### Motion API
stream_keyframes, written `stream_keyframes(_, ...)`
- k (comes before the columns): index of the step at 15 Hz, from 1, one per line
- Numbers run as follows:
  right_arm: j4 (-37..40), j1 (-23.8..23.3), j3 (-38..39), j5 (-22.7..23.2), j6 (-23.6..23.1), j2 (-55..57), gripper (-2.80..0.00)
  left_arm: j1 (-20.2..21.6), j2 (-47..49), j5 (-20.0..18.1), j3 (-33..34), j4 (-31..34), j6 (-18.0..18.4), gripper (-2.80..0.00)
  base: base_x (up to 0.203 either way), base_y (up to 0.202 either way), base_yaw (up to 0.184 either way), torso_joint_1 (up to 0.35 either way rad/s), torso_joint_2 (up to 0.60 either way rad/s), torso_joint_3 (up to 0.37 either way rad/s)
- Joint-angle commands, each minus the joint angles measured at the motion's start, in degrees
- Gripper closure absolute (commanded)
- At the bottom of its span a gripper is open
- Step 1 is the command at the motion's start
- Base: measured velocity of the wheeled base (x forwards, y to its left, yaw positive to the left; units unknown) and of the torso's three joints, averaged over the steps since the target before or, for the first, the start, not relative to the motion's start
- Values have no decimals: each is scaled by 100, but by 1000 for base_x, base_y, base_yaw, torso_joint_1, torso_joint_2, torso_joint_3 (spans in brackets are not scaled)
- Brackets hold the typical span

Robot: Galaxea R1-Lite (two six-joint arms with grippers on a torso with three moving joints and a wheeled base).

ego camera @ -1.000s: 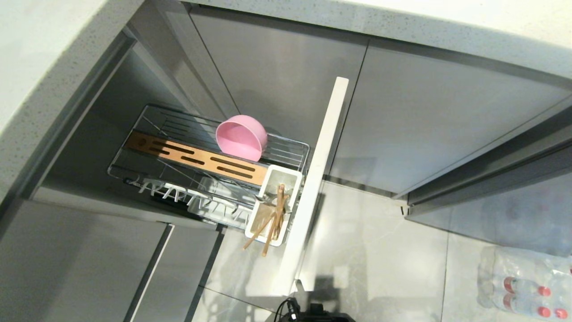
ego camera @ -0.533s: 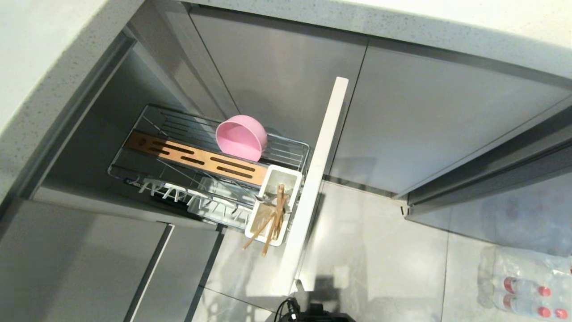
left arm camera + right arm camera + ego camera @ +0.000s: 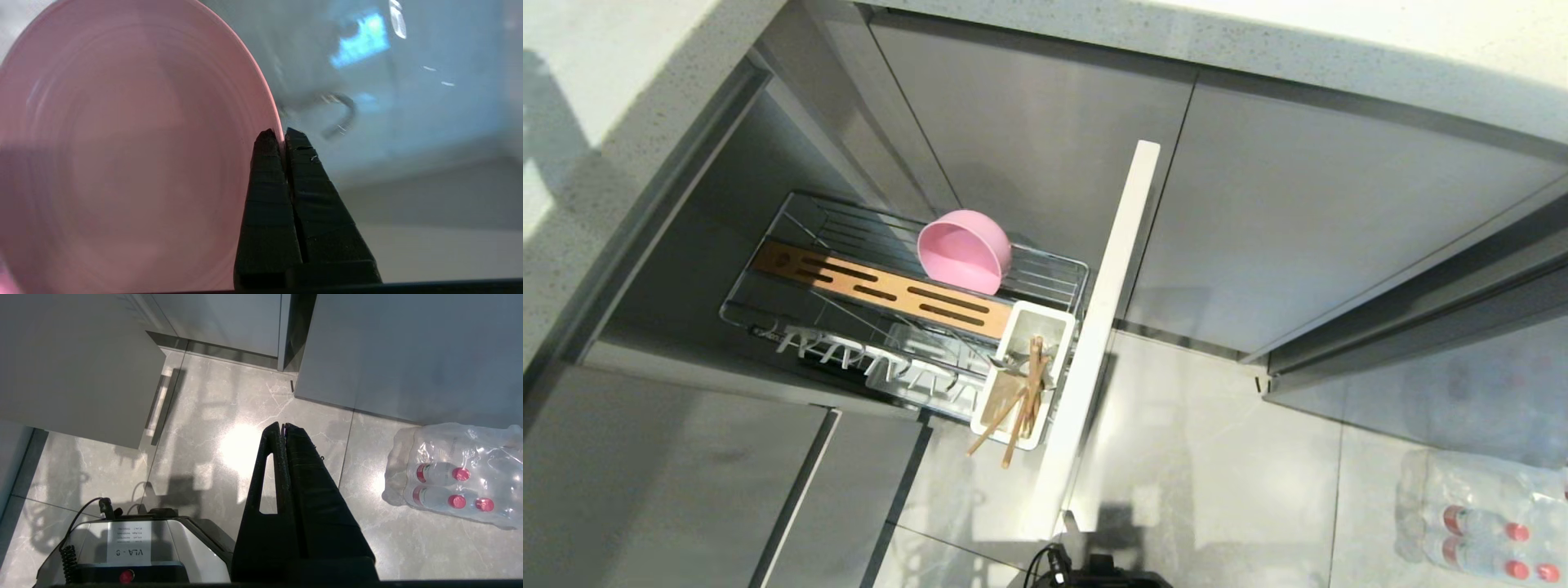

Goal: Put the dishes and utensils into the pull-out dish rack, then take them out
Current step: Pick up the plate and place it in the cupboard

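Left gripper [image 3: 282, 136]: jaws pinched on the rim of the pink plate [image 3: 122, 155], whose broad face stood to one side of the fingers; the blurred backdrop past the tips was perhaps a counter. Right gripper [image 3: 282, 426]: jaws closed on nothing, hanging over the floor [image 3: 229, 416], a pack of bottles [image 3: 453, 475] well off to one side. Pull-out dish rack [image 3: 907, 306]: drawn out, apart from both grippers. Pink bowl [image 3: 964, 251]: tilted on its wires. Chopsticks [image 3: 1021, 404]: leaning in the white utensil cup [image 3: 1013, 327].

Matte pink plate [image 3: 122, 155], chrome wire rack [image 3: 1045, 282]
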Motion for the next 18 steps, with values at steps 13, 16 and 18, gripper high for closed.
stream_keyframes(13,-3,1,0,-1,1,0,0,-2008,999,-809,92,1406,-1730,0,0,0,0,0,0,0)
stream_keyframes(16,-4,1,0,-4,1,0,0,-2188,1084,-792,193,1729,-1819,0,0,0,0,0,0,0)
stream_keyframes(18,1,1,0,3,1,1,0,-2199,1192,-790,257,1733,-1964,0,0,0,0,0,0,0)
